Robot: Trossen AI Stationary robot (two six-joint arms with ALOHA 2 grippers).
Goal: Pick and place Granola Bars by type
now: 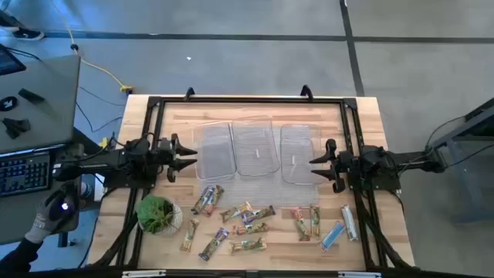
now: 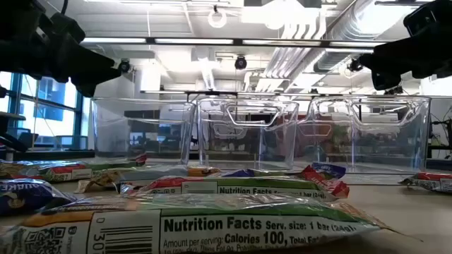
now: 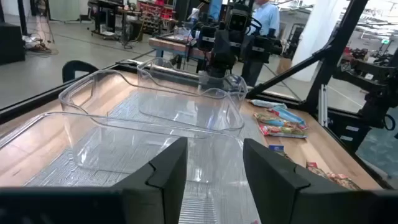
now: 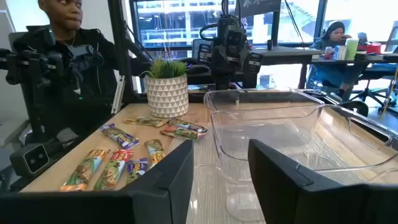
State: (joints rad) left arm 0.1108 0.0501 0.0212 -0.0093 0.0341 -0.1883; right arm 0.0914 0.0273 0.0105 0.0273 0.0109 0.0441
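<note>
Several granola bars in blue, purple, red-orange and green-yellow wrappers lie flat on the near half of the wooden table [image 1: 255,220], in a left group [image 1: 208,199], a middle group [image 1: 248,228] and a right group [image 1: 332,232]. My left gripper [image 1: 187,157] is open and empty, hovering at the left end of the clear trays. My right gripper [image 1: 315,163] is open and empty, at the right end of the trays. In the wrist views the fingers stand apart with trays beyond [image 3: 214,168] [image 4: 221,168].
Three clear plastic trays [image 1: 214,150] [image 1: 255,147] [image 1: 300,153] stand side by side across the table's middle. A green plant in a white pot [image 1: 157,215] stands near left. A gloved hand [image 1: 50,220] shows off the table's left. A black frame rims the table.
</note>
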